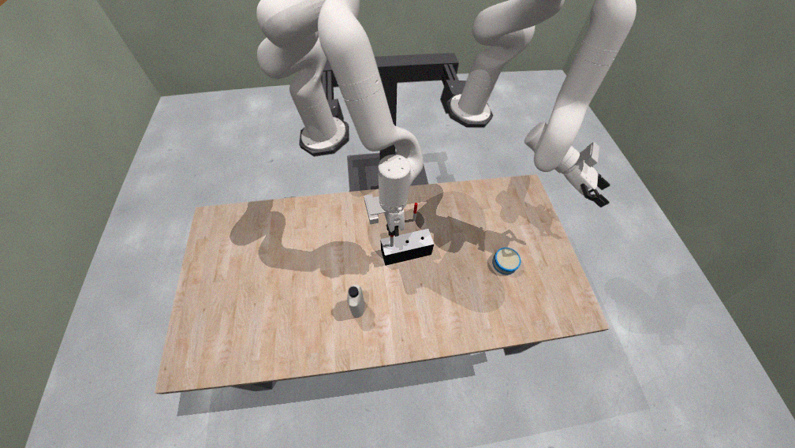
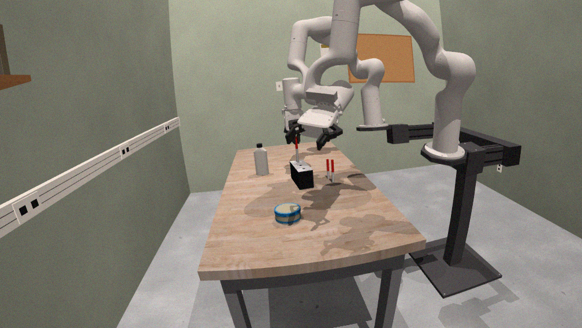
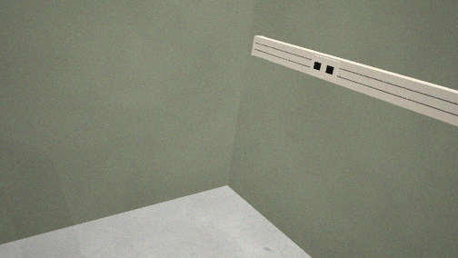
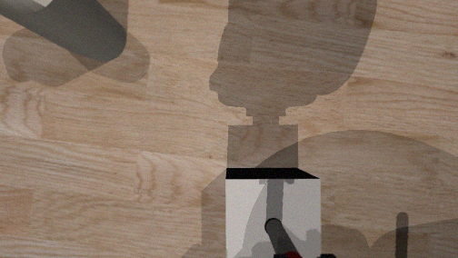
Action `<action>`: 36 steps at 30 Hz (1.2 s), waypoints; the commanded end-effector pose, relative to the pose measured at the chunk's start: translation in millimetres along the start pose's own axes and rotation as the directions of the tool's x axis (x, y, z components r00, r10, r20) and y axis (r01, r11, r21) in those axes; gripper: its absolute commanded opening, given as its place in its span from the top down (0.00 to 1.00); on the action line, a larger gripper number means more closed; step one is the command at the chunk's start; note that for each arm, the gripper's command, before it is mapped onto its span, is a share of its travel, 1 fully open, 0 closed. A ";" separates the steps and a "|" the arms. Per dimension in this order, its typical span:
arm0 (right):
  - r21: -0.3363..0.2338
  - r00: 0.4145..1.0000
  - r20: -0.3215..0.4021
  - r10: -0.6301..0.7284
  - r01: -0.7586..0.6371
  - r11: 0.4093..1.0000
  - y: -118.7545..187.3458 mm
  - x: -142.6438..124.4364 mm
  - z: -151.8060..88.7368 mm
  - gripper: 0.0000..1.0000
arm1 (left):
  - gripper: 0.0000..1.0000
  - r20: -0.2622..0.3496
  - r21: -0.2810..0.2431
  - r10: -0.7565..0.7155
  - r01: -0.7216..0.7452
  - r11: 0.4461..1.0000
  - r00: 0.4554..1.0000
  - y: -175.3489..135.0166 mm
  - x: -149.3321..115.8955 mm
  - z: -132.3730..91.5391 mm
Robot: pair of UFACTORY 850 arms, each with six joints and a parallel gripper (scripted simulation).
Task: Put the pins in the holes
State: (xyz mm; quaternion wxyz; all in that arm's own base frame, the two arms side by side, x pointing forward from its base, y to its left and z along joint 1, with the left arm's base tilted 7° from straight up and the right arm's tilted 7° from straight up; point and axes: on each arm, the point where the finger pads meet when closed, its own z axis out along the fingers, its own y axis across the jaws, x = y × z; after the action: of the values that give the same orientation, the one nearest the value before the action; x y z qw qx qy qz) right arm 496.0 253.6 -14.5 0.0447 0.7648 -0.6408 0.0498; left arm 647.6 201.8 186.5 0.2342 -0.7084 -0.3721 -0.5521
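The block (image 1: 408, 255) (image 2: 302, 179) (image 4: 245, 195), white on top with black sides, stands on the table. My right gripper (image 1: 393, 230) (image 2: 296, 137) (image 4: 300, 256) is shut on the red upper part of an upright pin (image 1: 391, 240) (image 2: 297, 155) (image 4: 281, 238). The pin's grey lower end is at the mouth of an end hole; how far inside is unclear. The middle hole (image 1: 407, 241) and other end hole (image 1: 423, 237) are empty. Two pins (image 2: 327, 164) (image 2: 332, 166) stand red end up beside the block. My left gripper (image 1: 606, 193) (image 2: 304, 143) is open, away from the block.
A grey bottle (image 1: 356, 304) (image 2: 261, 163) (image 4: 91, 32) with a black cap stands beyond the block from the arm bases. A round blue-rimmed tin (image 1: 506, 261) (image 2: 287, 213) lies toward the table's other end. The left wrist view shows only walls, floor and a socket strip (image 3: 291, 56).
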 end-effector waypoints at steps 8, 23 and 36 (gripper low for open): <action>0.002 1.000 0.002 0.000 0.000 1.000 -1.3 -0.3 3.2 1.00 | 0.00 -0.002 -0.001 -0.001 0.001 1.000 1.000 0.5 1.1 0.1; 0.002 1.000 0.001 0.000 0.000 1.000 -0.2 -0.4 3.1 1.00 | 0.00 -0.002 -0.001 -0.001 0.001 1.000 1.000 0.5 1.1 0.1; 0.002 1.000 0.001 0.000 0.000 1.000 -0.2 -0.4 3.1 1.00 | 0.00 -0.002 -0.001 -0.001 0.001 1.000 1.000 0.5 1.1 0.1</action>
State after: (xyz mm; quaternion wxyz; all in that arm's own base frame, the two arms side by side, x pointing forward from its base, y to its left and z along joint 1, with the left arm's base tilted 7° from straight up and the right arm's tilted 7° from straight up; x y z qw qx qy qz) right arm 495.6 253.3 -18.3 0.0443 0.7648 -0.6408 0.0498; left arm 647.6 201.8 186.5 0.2342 -0.7084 -0.3721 -0.5521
